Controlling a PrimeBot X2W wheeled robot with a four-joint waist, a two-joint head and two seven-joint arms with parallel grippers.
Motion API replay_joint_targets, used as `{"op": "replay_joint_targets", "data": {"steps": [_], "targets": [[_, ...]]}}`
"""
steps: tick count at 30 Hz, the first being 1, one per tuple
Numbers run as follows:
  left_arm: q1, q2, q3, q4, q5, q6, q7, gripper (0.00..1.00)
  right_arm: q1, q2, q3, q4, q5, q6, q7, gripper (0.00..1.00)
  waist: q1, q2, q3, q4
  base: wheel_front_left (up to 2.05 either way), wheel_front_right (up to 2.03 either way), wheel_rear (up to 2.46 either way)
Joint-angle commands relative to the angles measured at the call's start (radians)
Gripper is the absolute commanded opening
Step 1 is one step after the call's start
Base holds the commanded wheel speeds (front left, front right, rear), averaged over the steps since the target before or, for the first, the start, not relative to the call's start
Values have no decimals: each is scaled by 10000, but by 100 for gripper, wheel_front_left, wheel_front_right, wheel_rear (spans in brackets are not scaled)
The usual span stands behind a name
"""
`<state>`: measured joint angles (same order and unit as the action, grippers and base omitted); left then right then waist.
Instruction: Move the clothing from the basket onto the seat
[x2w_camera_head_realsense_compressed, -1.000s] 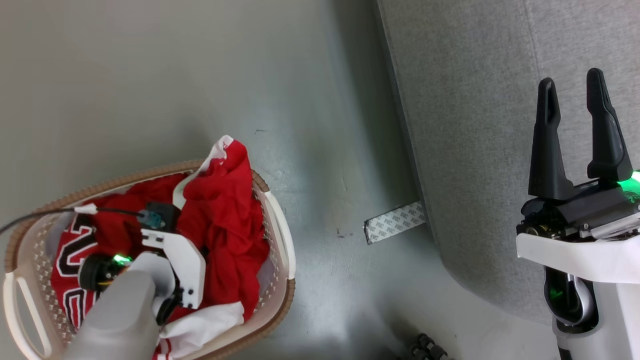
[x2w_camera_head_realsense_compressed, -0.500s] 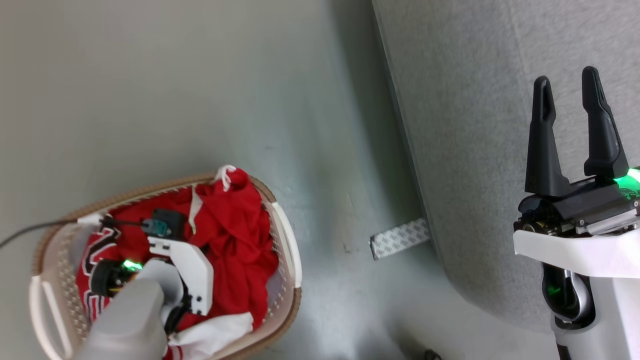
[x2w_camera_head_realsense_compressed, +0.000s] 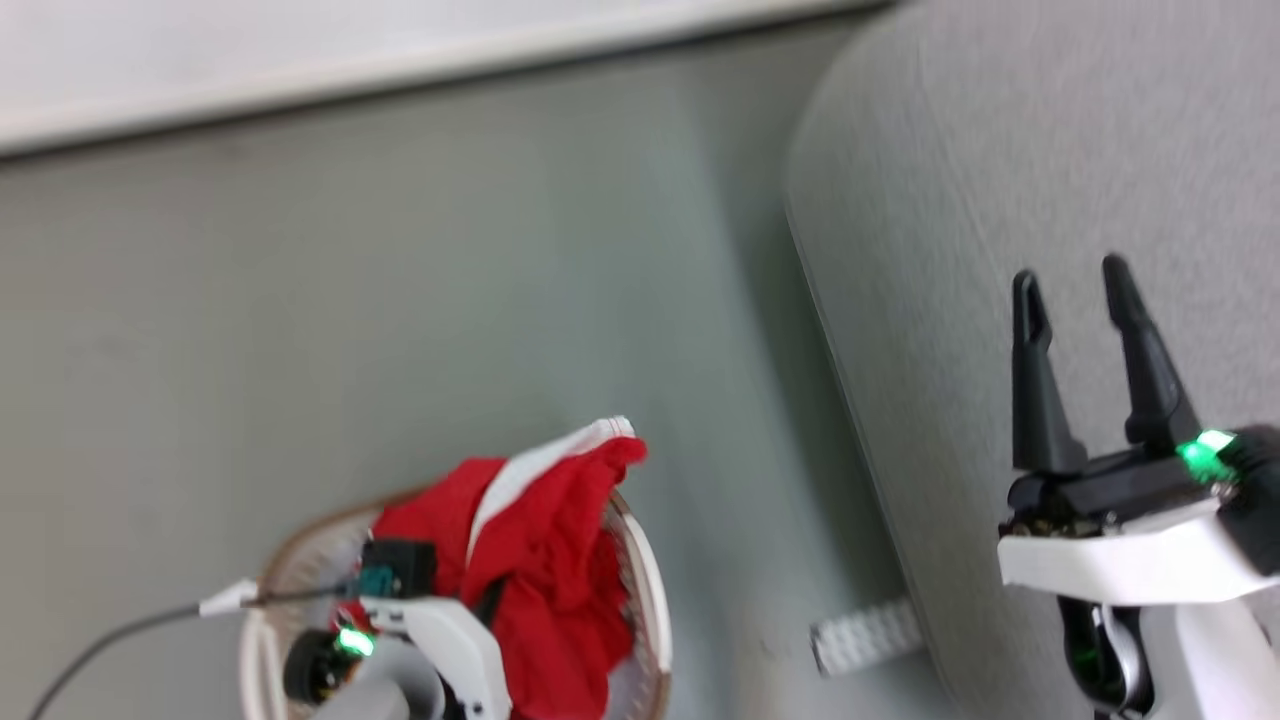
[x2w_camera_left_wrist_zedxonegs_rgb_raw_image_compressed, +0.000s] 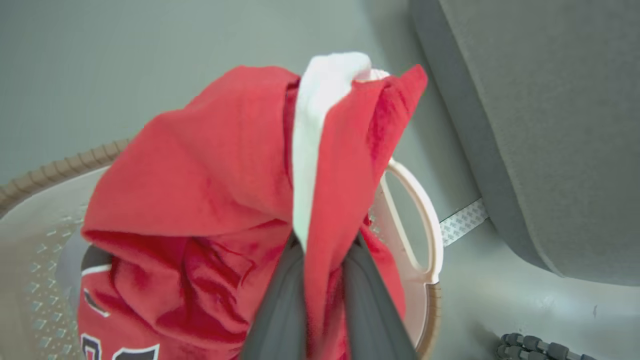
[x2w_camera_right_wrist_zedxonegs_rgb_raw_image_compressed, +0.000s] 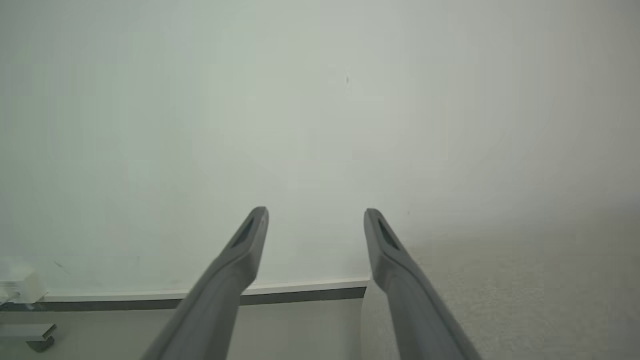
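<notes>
Though the head view has tilted up, the real change is yours: left hand (x2w_camera_left_wrist_zedxonegs_rgb_raw_image_compressed: 327, 250), clamped on the clothing (x2w_camera_left_wrist_zedxonegs_rgb_raw_image_compressed: 215, 170), has hauled a red fold above the basket (x2w_camera_left_wrist_zedxonegs_rgb_raw_image_compressed: 425, 220) rim; rest still inside. Your right hand (x2w_camera_head_realsense_compressed: 1070, 275) hangs open, empty, over the seat (x2w_camera_head_realsense_compressed: 1000, 150). Transfer just starting.

Grippers: two, the left gripper (x2w_camera_left_wrist_zedxonegs_rgb_raw_image_compressed: 325, 247) and the right gripper (x2w_camera_head_realsense_compressed: 1070, 275).
Fingers: two dark fingers (x2w_camera_right_wrist_zedxonegs_rgb_raw_image_compressed: 240, 260) on each gripper.
Baskets: one basket (x2w_camera_head_realsense_compressed: 650, 600), beneath the left gripper.
Garments: the clothing (x2w_camera_head_realsense_compressed: 550, 540) is bunched at the left gripper; number of pieces cannot be told.
Seats: one seat (x2w_camera_head_realsense_compressed: 1000, 150), behind the right gripper.
Tape: one tape strip (x2w_camera_head_realsense_compressed: 865, 635), between the grippers.
Cables: one cable (x2w_camera_head_realsense_compressed: 120, 630), left of the left gripper.
</notes>
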<state>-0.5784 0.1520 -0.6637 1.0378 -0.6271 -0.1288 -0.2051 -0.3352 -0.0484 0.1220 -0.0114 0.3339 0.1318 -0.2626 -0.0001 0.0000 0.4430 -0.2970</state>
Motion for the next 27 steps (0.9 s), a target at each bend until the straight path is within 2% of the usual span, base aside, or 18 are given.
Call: {"op": "replay_joint_targets", "data": {"steps": [1, 8, 13, 20, 27], "targets": [[360, 59, -86, -201, -155, -21, -166, 0, 263, -36, 20, 86, -114, -21, -33, 100, 1, 0, -1553, 835, 0, 0, 0], [1268, 386, -28, -2005, -404, -5, -589, 0, 936, -117, 89, 328, -187, -21, -35, 100, 1, 0, -3009, 1490, 0, 0, 0], [1734, 538, 253, -3681, -174, 278, -605, 0, 1508, -271, 139, 411, -90, -21, -35, 100, 1, 0, -3592, 1941, 0, 0, 0], [2010, 1042, 332, -6401, 154, 958, -404, 0, 1928, -308, 246, 446, -23, -21, -33, 100, 1, 0, -4014, 2355, 0, 0, 0], [2094, 1598, 496, -9154, 366, 1710, 351, 0, 2120, -309, 418, 491, 37, -21, -33, 100, 1, 0, -4406, 2586, 0, 0, 0]]}}
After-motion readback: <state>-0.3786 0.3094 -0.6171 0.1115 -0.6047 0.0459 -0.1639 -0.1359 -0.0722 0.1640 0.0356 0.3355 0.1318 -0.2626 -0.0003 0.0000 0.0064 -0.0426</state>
